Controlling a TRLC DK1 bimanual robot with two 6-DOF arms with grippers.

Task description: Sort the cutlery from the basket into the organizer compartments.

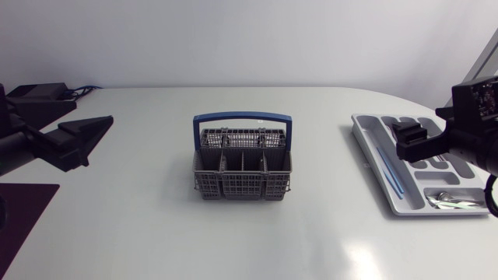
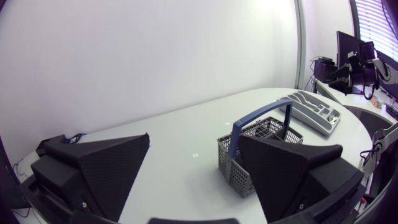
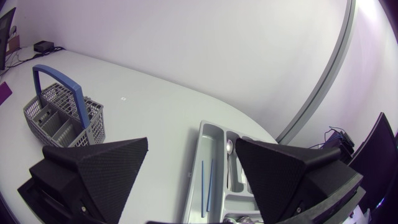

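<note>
Nothing in the left gripper (image 2: 194, 142): fingers spread wide, empty. Set high and well apart from the basket (image 1: 242, 159) ahead of it, probably to leave room for the other arm. Basket upright, blue handle (image 1: 242, 118) raised, so reachable only from above, to either side of that handle.

Nothing in the right gripper (image 3: 191, 142) either: wide open, empty. Poised above the organizer (image 1: 366, 128), with the tray showing under and between the fingers and the basket well ahead, off beyond one finger. A sensible spot for a release, yet nothing there to release.

Inside the organizer, just ahead of the right gripper: two blue sticks (image 1: 389, 175) lying lengthwise in a long slot, a spoon (image 3: 229, 149) in the slot beside them, and more silver cutlery (image 1: 455, 201) in the end compartment closest under that gripper. Laid along the slots, apparently to sit flat and sorted by kind.

From above, open basket compartments dark and seemingly empty. Rear section covered by a mesh lid (image 1: 241, 138); impossible to tell what lies beneath. Judging by that, sorting done or nearly so. Worth a look under the lid before calling it finished.
</note>
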